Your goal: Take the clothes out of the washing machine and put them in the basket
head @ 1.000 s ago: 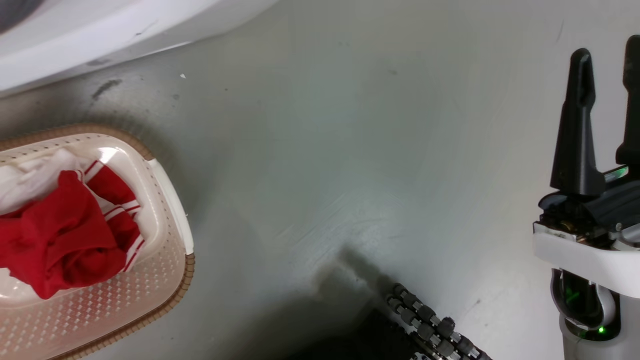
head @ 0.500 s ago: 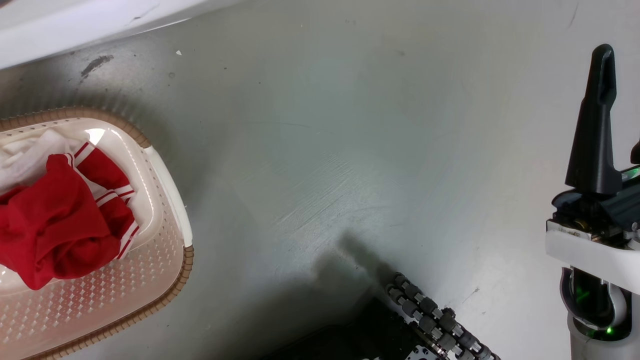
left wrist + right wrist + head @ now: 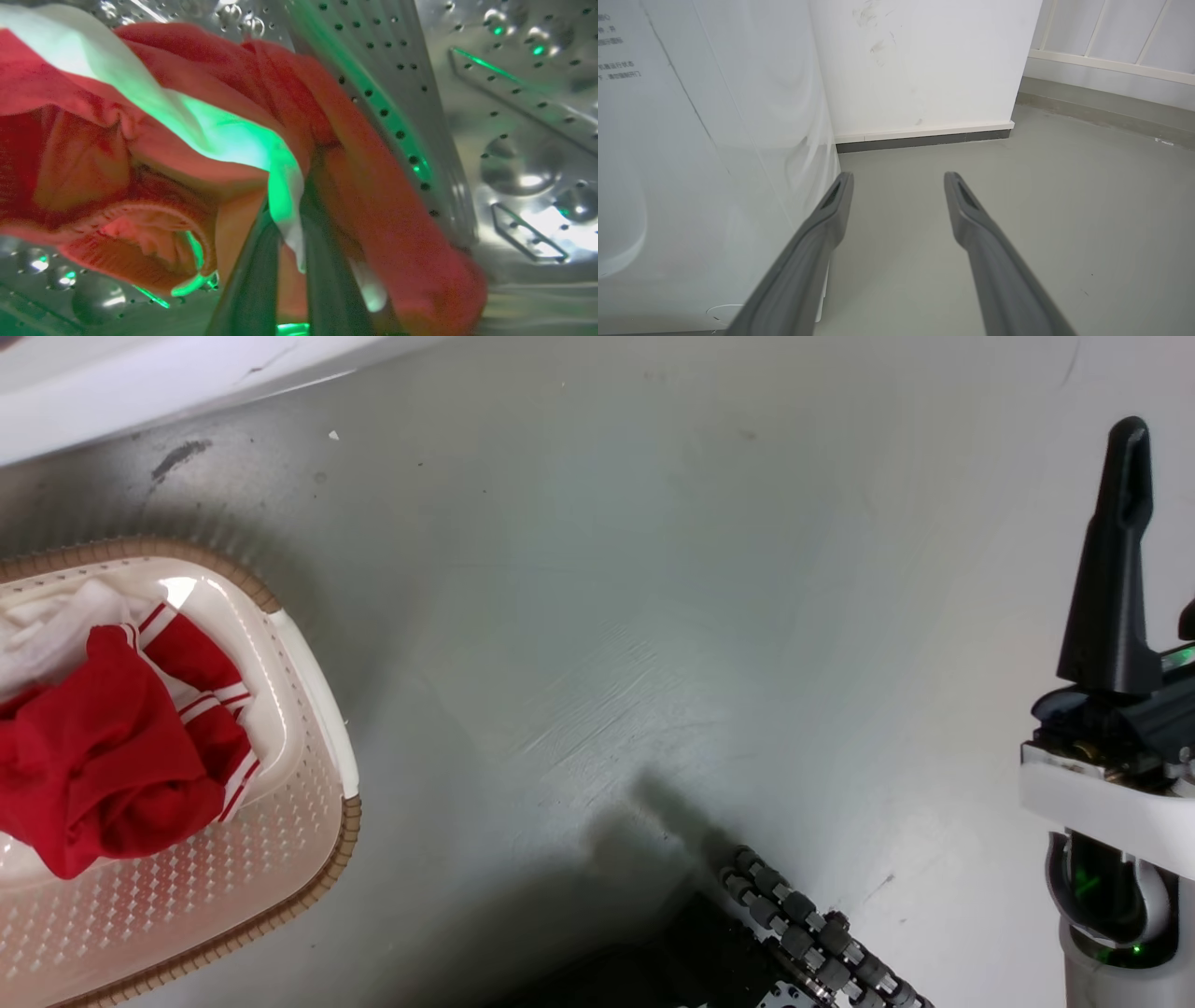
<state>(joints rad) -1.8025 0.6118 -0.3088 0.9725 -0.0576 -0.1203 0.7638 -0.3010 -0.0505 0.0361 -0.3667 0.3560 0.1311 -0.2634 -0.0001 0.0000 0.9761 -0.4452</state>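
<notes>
Partway done, by my judgement. One bright red sports garment with white striped trim (image 3: 103, 756) lies in the small cream perforated plastic basket with a brown rim (image 3: 347, 840), on the grey floor (image 3: 653, 616) near the large white washing machine (image 3: 691, 163). Inside that machine, in its perforated steel drum (image 3: 514, 116), the left gripper (image 3: 289, 210) has its fingers nearly together, pinching a crumpled red garment with white trim (image 3: 177, 154). Beside the machine, the right gripper (image 3: 899, 179) has its fingers spread wide and empty. That piece is yet to reach the basket.
</notes>
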